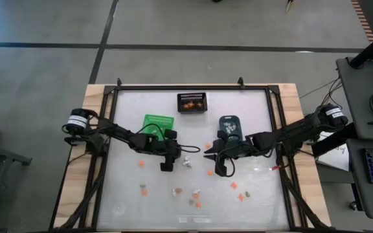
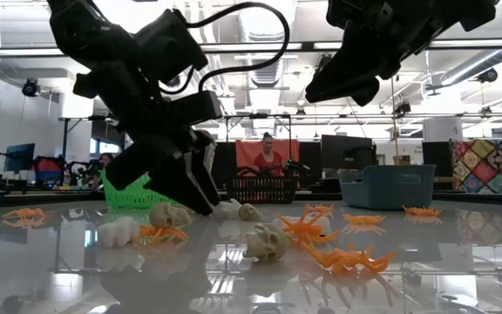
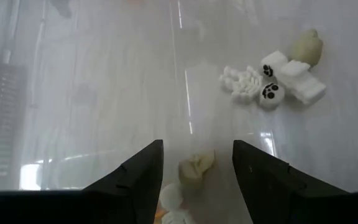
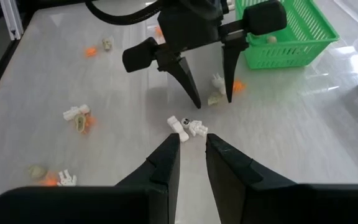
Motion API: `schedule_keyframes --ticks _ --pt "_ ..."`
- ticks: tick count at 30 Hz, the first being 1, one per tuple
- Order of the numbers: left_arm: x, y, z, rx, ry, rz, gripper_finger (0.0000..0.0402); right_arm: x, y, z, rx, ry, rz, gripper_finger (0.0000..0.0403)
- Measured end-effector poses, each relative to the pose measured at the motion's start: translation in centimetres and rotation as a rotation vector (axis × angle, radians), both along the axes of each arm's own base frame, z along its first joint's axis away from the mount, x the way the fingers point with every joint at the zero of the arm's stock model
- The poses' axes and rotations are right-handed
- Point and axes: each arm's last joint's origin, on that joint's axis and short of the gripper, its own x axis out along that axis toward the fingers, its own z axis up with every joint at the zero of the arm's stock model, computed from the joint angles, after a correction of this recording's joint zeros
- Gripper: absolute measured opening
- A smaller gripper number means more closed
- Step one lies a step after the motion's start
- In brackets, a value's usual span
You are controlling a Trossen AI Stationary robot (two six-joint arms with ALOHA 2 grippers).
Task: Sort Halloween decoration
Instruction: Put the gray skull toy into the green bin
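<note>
1. Worktop [image 1: 128, 194]: a pale, glossy surface inside a dark frame. It carries three bins along its far half and the small decorations scattered over its near half, apparently kept apart so that sorted pieces do not mix with unsorted ones.
2. Left arm: reaches in from the left edge toward the middle. Its left gripper [image 1: 168, 164] is tilted down with the tips at the surface and the jaws about half open. Nothing is held. In its own wrist view a tan skull [image 3: 196, 168] lies between the fingers [image 3: 138, 174], which suggests the half-open stance is meant to bracket that piece for a pickup.
3. Right arm: comes in from the right edge. Its right gripper [image 1: 216, 162] hovers above the surface with the jaws nearly together and nothing between them, probably waiting its turn.
4. Green basket [image 1: 157, 123]: just behind the left gripper, so close at hand for a drop.
5. Blue-grey bin [image 1: 230, 125]: beside the right arm, with pale pieces inside.
6. Black mesh bin [image 1: 192, 102]: at the far middle, holding orange pieces, so colour seems to decide the bin.
7. White skeleton pieces [image 4: 188, 126]: lying flat between the two grippers, touching neither.
8. Orange spiders [image 2: 347, 258]: loose on the near part of the worktop, still unsorted.
</note>
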Motion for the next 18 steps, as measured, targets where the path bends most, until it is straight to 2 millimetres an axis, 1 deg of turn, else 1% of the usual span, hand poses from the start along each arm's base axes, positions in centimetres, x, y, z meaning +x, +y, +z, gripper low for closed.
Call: schedule_keyframes --ticks 10,18 --pt "0.00 0.04 0.01 -0.013 0.000 0.011 0.0143 0.00 -0.06 0.00 -0.009 -0.001 -0.013 0.0068" --pt "-0.01 0.03 0.00 -0.014 0.002 0.010 0.0103 0.00 -0.06 0.00 -0.009 -0.001 -0.013 0.0068"
